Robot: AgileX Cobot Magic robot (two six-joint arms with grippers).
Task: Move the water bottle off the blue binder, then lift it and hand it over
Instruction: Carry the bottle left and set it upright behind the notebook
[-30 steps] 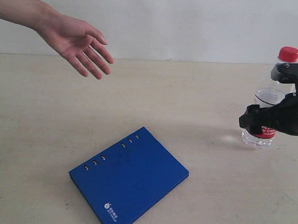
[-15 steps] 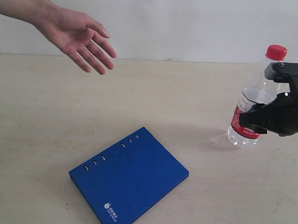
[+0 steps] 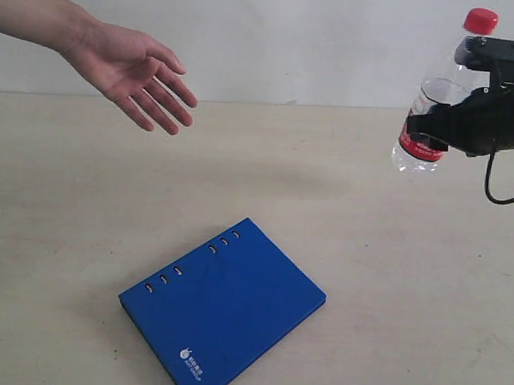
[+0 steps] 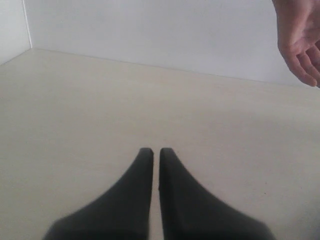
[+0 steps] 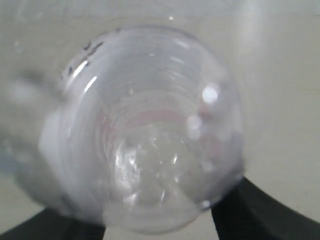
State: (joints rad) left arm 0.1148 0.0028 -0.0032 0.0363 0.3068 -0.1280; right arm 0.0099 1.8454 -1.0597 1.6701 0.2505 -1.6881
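In the exterior view the blue binder (image 3: 222, 306) lies flat on the table (image 3: 326, 187). The water bottle (image 3: 436, 91) is well apart from it, up to the binder's right and clear of the tabletop, tilted with its red cap uppermost and pinched at the label by the right gripper (image 3: 428, 132), while an open human hand (image 3: 134, 70) hangs far to the binder's upper left. In the left wrist view the left gripper (image 4: 156, 152) has its dark fingers pressed together above bare tabletop, with the hand beyond. In the right wrist view the bottle's blurred clear base fills the picture, with dark fingers (image 5: 255, 210) against its sides.
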